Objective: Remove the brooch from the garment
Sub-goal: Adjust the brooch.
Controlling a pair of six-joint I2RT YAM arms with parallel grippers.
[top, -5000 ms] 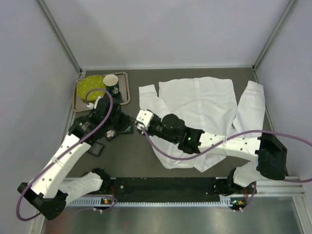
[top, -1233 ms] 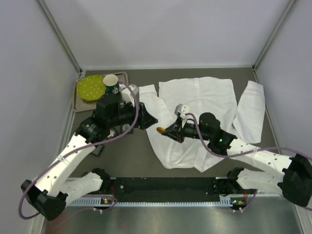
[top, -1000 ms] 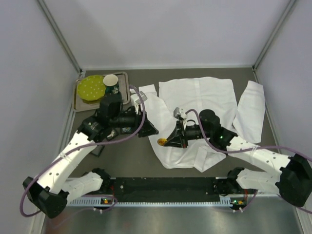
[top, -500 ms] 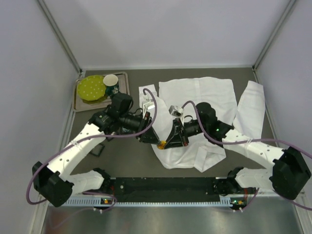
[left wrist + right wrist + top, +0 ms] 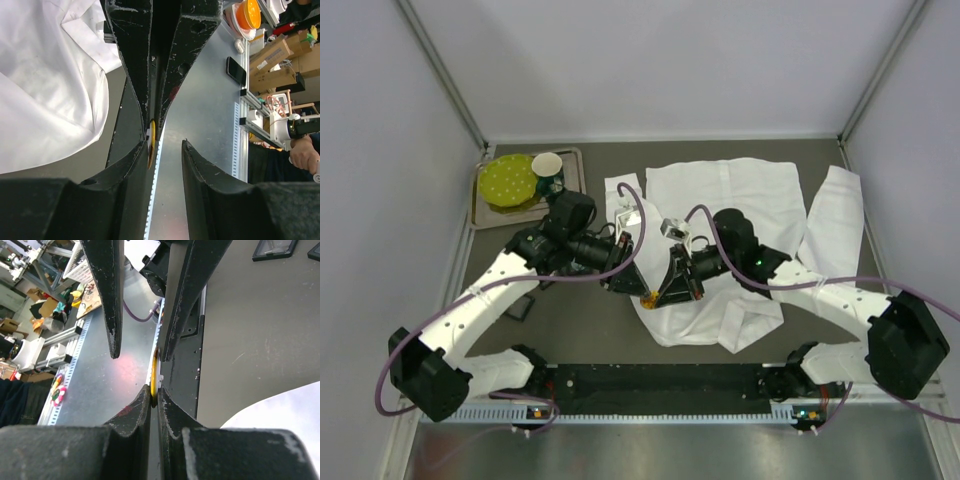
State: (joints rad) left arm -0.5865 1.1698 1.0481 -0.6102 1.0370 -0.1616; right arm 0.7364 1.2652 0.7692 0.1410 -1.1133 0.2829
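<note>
The brooch [image 5: 649, 296] is a thin yellow disc with a white back, held edge-on above the table's dark top, off the garment [image 5: 730, 210]. My right gripper [image 5: 657, 294] is shut on the brooch [image 5: 154, 374], pinching its lower rim. My left gripper [image 5: 637, 289] faces it from the left, open, with its jaws on either side of the disc. In the left wrist view the brooch [image 5: 151, 143] lies against one fingertip [image 5: 141, 152]; the other fingertip [image 5: 186, 147] stands clear of it. The white shirt [image 5: 45, 90] lies flat behind both grippers.
A tray [image 5: 575, 190] at the back left carries a green plate [image 5: 508, 178] and a paper cup [image 5: 547, 165]. Small dark flat pieces [image 5: 518, 306] lie under the left arm. A black rail [image 5: 660, 380] runs along the near edge.
The right gripper has carried the brooch toward the table's near edge. The left arm has swung right to meet it, and its jaws have opened around the disc.
</note>
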